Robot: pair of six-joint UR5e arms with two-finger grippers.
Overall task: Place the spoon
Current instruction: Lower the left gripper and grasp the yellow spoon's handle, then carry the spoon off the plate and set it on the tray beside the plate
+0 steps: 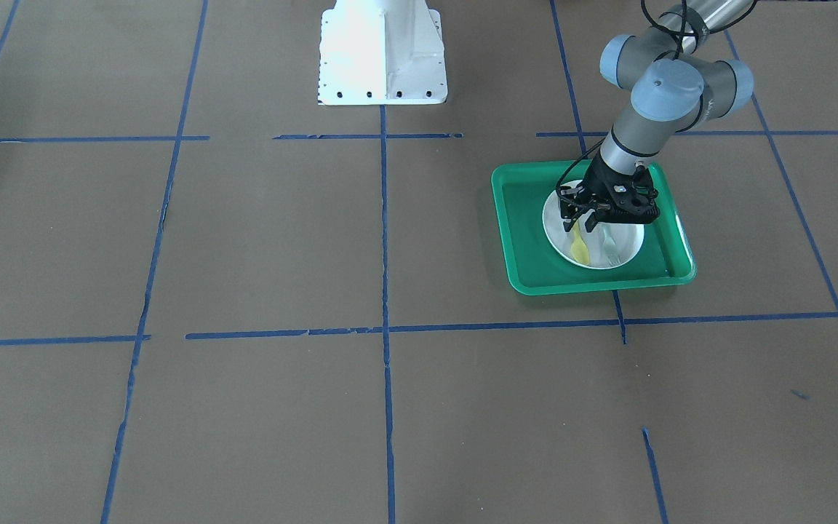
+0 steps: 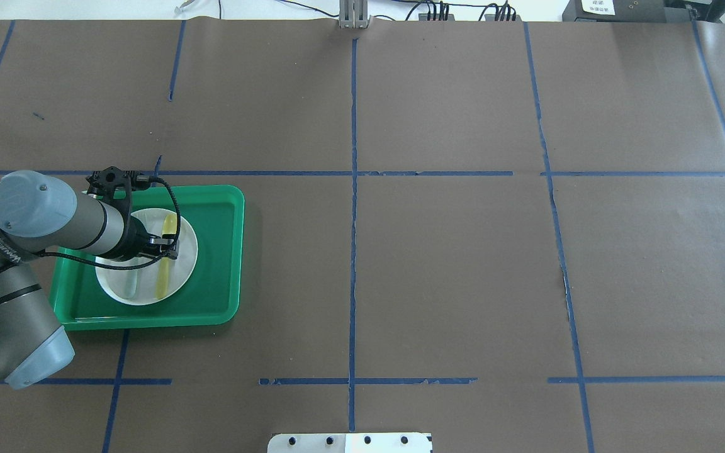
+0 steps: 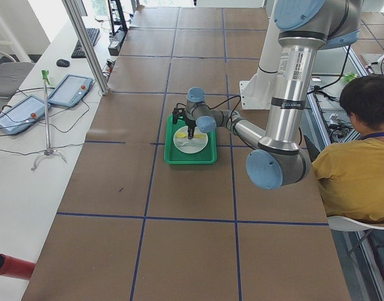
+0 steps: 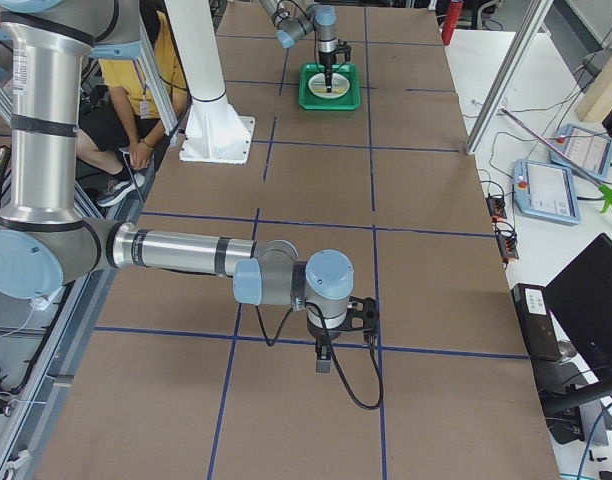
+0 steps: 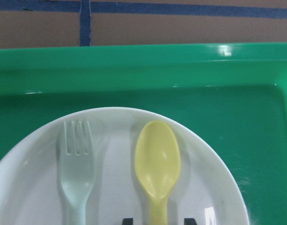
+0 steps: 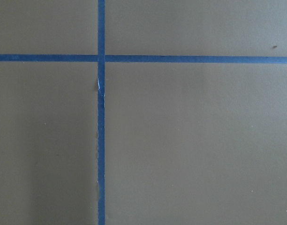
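Note:
The pale yellow spoon (image 5: 157, 159) lies flat on a white plate (image 5: 115, 187) inside a green tray (image 5: 134, 75), bowl toward the tray's far rim. It also shows in the front view (image 1: 580, 249) and the overhead view (image 2: 162, 280). My left gripper (image 1: 585, 224) hangs low over the plate, open, with its fingertips (image 5: 128, 220) on either side of the spoon's handle and a gap between each and the handle. My right gripper (image 4: 324, 358) shows only in the exterior right view, above bare table far from the tray; it is open.
A pale grey-green fork (image 5: 77, 173) lies on the plate beside the spoon, parallel to it. The tray's raised rim (image 2: 218, 251) surrounds the plate. The white robot base (image 1: 382, 54) stands at the table's middle edge. A seated person (image 3: 361, 157) is beside the table.

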